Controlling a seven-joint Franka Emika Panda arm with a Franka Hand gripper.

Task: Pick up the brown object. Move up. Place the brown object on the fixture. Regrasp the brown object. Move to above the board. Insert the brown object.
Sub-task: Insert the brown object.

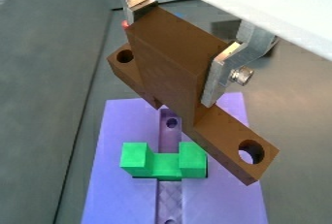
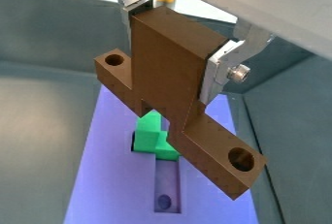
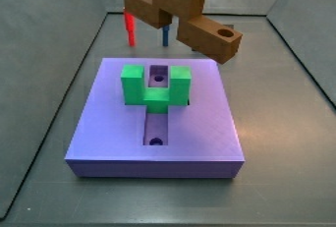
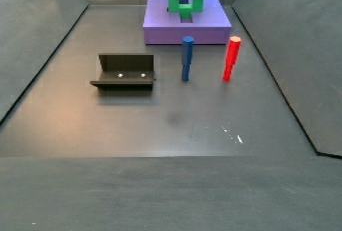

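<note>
Brown object [image 1: 182, 92] is pinched in the hand [image 1: 176, 58], the silver fingers [image 1: 231, 68] pressed on its upright middle block, and it hangs in the air above the board [image 3: 118, 123], clear of it. In both wrist views it reads as a T-like piece: a long bar with 1 round hole at each end. Judged step: move to above the board, then insert.

To do it well, taking things left to right in a side view:
- Line the bar up with the board's dark groove [image 3: 156, 128]; the wrist views show the bar crossing the groove at an angle, so a turn of the hand looks needed before going down.
- Green U-shaped block [image 3: 156, 84] sits on the board over the groove's middle; the whole groove looks like the likely slot. Keep the bar's ends off the green block.
- Descend slow and straight, release only when seated.

Surface: dark grey floor, flat, matte, walled by grey sides. Beside the board stand a blue peg [image 4: 187, 58] and a red peg [image 4: 231, 58], upright, apart from each other. Fixture [image 4: 124, 72] sits on the floor, well apart from the board, nothing on it. Hand is not visible in that side view.
</note>
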